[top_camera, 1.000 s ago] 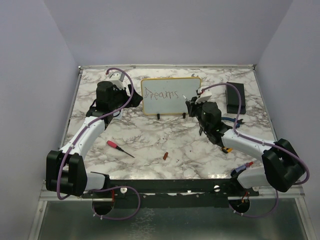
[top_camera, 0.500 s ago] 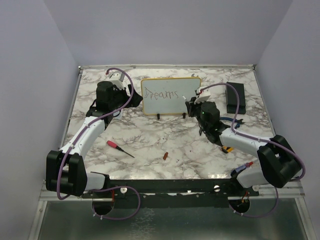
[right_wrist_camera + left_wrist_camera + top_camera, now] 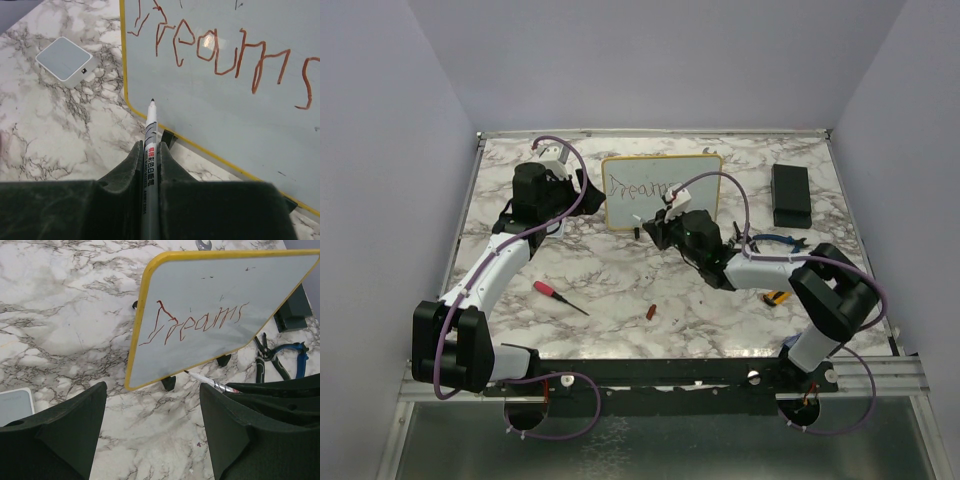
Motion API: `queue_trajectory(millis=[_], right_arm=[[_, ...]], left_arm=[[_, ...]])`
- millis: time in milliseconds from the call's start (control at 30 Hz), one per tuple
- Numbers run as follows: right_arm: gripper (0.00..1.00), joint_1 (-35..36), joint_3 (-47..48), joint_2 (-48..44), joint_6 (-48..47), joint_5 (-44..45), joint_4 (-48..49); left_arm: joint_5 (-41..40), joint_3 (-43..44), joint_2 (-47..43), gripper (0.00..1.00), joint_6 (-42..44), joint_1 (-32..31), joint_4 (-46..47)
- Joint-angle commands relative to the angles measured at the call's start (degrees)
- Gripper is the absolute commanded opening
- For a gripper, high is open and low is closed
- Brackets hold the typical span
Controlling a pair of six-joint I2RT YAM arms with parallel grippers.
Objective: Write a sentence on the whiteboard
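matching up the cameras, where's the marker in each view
Top external: marker centre, before the whiteboard lower left.
Left wrist: marker right of centre, under the whiteboard.
Right wrist: marker bottom centre, in the right gripper.
Shared landmark: the word Dreams.

A: Entry one, whiteboard (image 3: 620,215)?
B: Overhead, its lower right part lies behind the right arm (image 3: 765,272), and the end of the writing (image 3: 638,188) with it. Right wrist view: top and right edges crop the board; final letter runs off frame.
A: Marker (image 3: 151,120)?
B: Tip and upper barrel visible; remainder buried between the fingers of the right gripper (image 3: 150,147). Red print on barrel, too small to read.
A: Loose items?
B: Small reddish piece (image 3: 651,312), too small to name. Yellow bit (image 3: 775,298), half under the right arm. Dark box (image 3: 295,310), left wrist view: partly behind the board, cropped at right. Grey pad (image 3: 14,405), same view: cut by the left edge, lower part behind a finger.
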Motion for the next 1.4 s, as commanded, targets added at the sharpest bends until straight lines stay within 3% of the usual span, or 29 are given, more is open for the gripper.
queue_trajectory(millis=[0, 733, 1367], right_arm=[[0.01, 0.3, 4.0, 3.7, 1.5, -2.4, 4.0], [0.01, 2.2, 10.7, 12.9, 1.5, 3.0, 1.7], [0.01, 3.7, 12.8, 16.5, 0.9, 2.5, -0.9]], left_arm=[[0.5, -0.5, -0.6, 0.76, 0.0, -0.2, 0.2], [1.0, -0.4, -0.6, 0.76, 0.0, -0.3, 0.2], [1.0, -0.3, -0.8, 0.76, 0.0, -0.3, 0.2]])
